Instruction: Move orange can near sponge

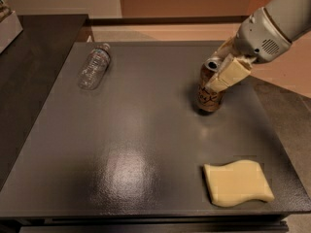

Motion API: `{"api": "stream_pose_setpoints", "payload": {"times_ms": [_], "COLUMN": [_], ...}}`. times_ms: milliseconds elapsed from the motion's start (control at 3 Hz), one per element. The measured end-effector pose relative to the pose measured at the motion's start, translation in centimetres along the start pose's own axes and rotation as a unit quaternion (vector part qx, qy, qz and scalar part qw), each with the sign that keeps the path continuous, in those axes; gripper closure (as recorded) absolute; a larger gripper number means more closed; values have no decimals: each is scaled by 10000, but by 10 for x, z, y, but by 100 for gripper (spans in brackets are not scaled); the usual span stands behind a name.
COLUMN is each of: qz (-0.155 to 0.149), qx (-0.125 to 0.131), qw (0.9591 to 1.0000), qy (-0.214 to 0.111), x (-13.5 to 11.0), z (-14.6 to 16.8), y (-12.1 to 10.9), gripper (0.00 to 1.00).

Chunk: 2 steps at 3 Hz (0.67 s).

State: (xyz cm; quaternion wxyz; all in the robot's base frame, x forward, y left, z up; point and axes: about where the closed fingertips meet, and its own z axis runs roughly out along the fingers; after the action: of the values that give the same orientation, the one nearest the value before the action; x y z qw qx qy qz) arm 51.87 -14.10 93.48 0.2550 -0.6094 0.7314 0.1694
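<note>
The orange can stands upright right of the middle of the dark table, its silver top showing beside the fingers. My gripper comes in from the upper right and is shut on the can's upper part, one pale finger lying across its front. The can's base is on or just above the table; I cannot tell which. The pale yellow sponge lies flat near the table's front right corner, well in front of the can and apart from it.
A clear plastic water bottle lies on its side at the table's back left. A dark counter adjoins the table on the left, with a pale box at its far end. The table's right edge is close to the can.
</note>
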Motion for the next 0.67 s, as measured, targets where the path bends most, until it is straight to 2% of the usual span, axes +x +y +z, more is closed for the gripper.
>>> {"api": "stream_pose_setpoints", "payload": {"times_ms": [667], "qz": [87], "qx": [46], "qw": [9999], "qy": [-39], "x": [19], "z": [-9], "y": [36], "gripper": [100]}}
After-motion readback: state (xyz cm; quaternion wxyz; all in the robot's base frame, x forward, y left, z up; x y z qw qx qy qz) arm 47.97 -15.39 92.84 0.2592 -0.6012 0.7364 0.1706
